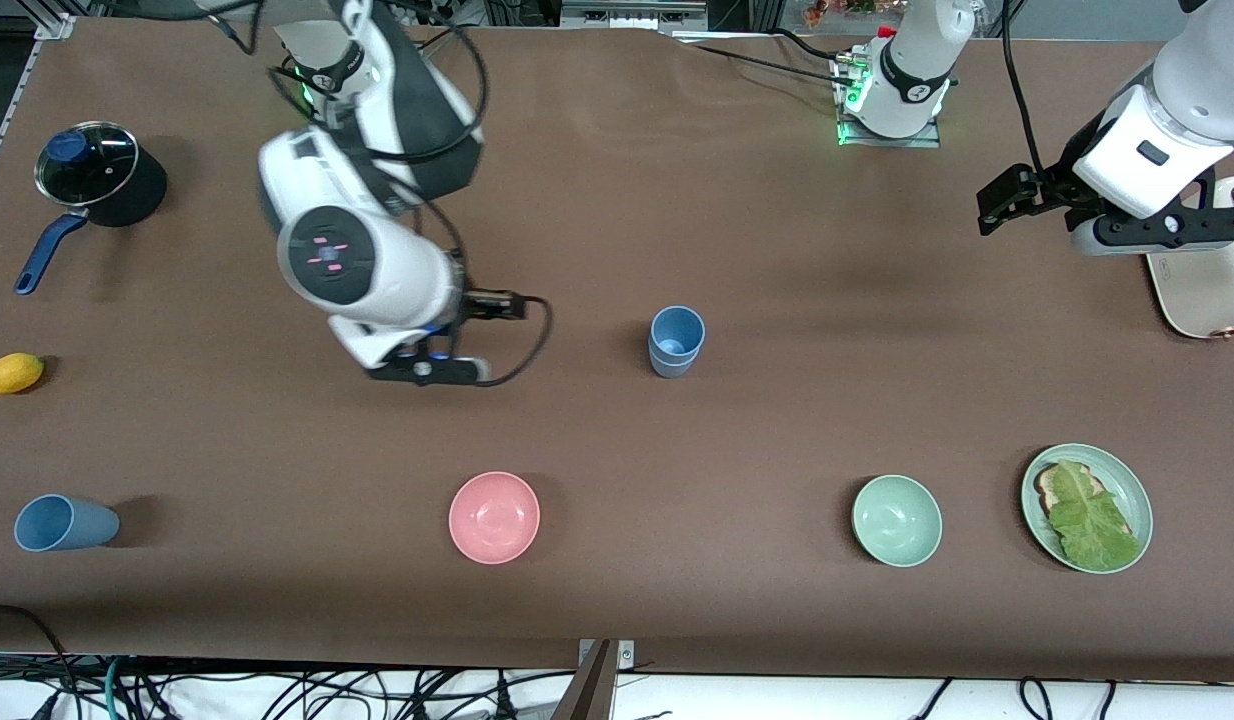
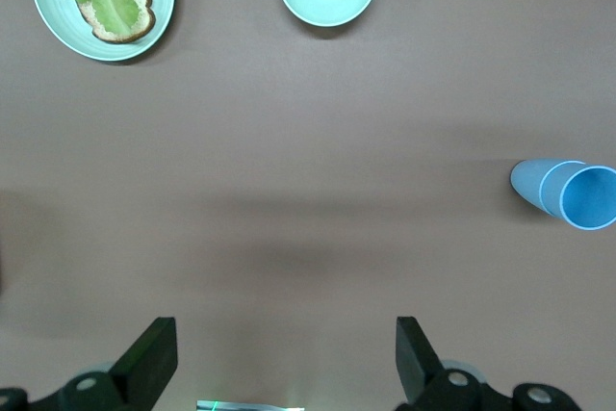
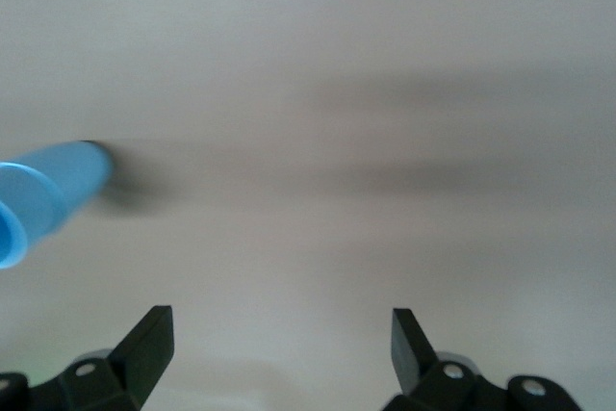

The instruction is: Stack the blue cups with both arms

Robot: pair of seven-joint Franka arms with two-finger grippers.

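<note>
Two blue cups [image 1: 676,341] stand nested upright mid-desk [image 1: 617,180], one inside the other; a third blue cup [image 1: 63,523] sits apart toward the right arm's end, nearer the front camera. The right claw [image 3: 279,344] hangs empty over bare desk beside the stack, fingers spread. The left claw [image 2: 287,353] hangs empty, fingers spread, over the left arm's end.

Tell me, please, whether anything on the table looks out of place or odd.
One thing stands out: a lone blue cup stands at the right arm's end of the table, apart from the stacked blue cups mid-table. Both the left gripper and right gripper are open and empty.
</note>
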